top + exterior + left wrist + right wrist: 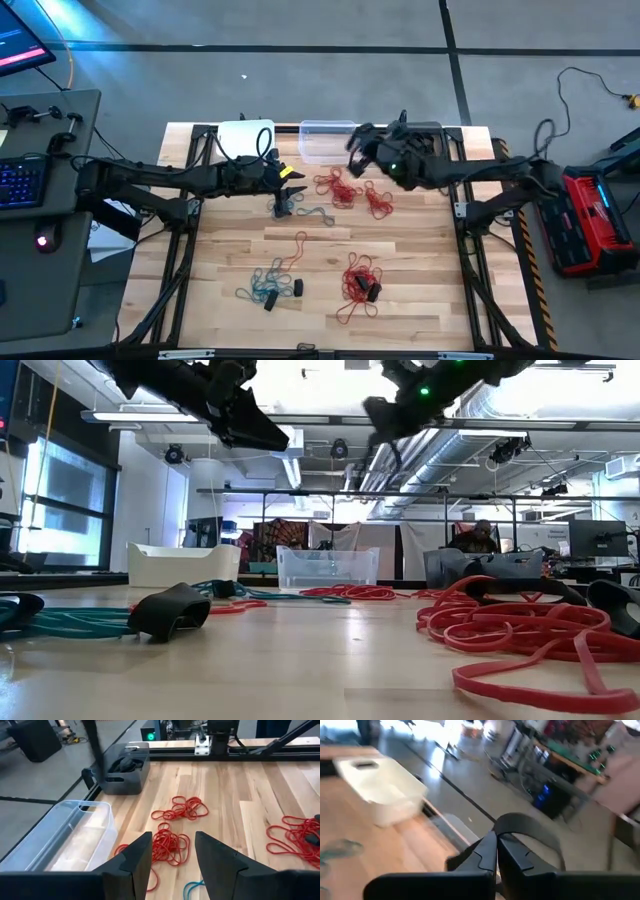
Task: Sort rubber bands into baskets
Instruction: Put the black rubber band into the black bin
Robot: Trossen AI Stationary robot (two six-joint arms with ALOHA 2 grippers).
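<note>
Red rubber bands lie in piles mid-table point(338, 187), point(378, 200) and near the front point(360, 280). Teal ones point(265, 285) and small black ones point(283, 205) lie to the left. At the far edge stand the white basket point(245, 138), the clear basket point(328, 140) and the dark grey basket point(125, 770). My left gripper point(295, 183) hangs open above the table, with red bands point(167, 845) beyond its fingers. My right gripper point(352, 142) is raised beside the clear basket and is shut on a black rubber band point(530, 830). My right gripper pinches the black rubber band between its two fingertips point(487, 851), at one spot on the loop point(501, 836). The rest of the band arches out beyond the tips. The fingers reach in from the table's right, nearly level. The band is lifted clear of the table.
A desk with a keyboard point(20, 180) stands left of the table and a red and black case point(590, 215) right of it. The table frame's rails run along the table's far edge point(200, 750). Bare wood shows at the front left point(210, 320).
</note>
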